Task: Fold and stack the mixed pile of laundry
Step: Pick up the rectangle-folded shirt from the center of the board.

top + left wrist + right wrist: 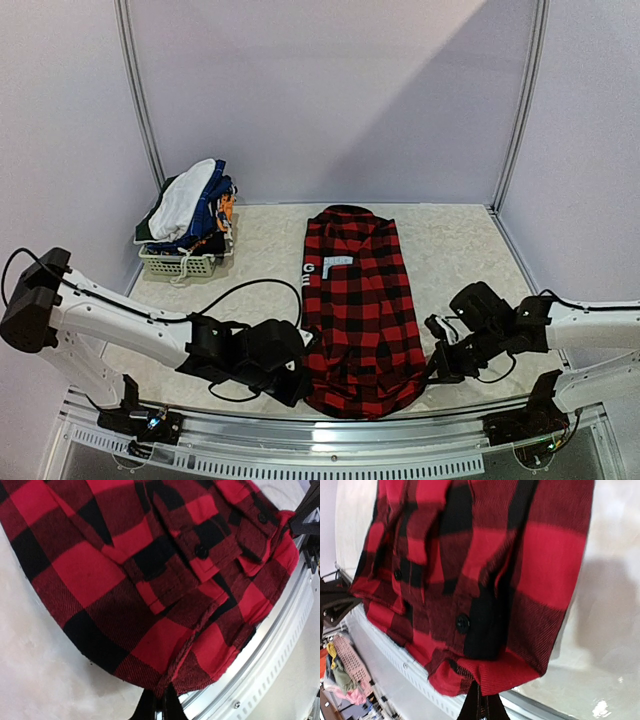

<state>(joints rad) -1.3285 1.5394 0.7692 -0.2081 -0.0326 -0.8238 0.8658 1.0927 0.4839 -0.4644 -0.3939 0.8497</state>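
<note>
The red-and-black plaid shirt (pixel 355 305) lies lengthwise in the middle of the table, folded narrow, with white lettering on its left side. My left gripper (pixel 303 366) is shut on the shirt's near left corner; the left wrist view shows the hem (pixel 167 682) pinched between the fingers. My right gripper (pixel 432 371) is shut on the near right corner, seen in the right wrist view (pixel 485 682). The rest of the laundry pile (pixel 190 205), white, blue and dark cloth, sits heaped in the basket at the back left.
A small white lattice basket (pixel 180 265) stands at the back left under the heap. A black cable (pixel 240 290) loops over the table left of the shirt. The metal rail of the table's front edge (pixel 330 440) runs just below the shirt's near hem.
</note>
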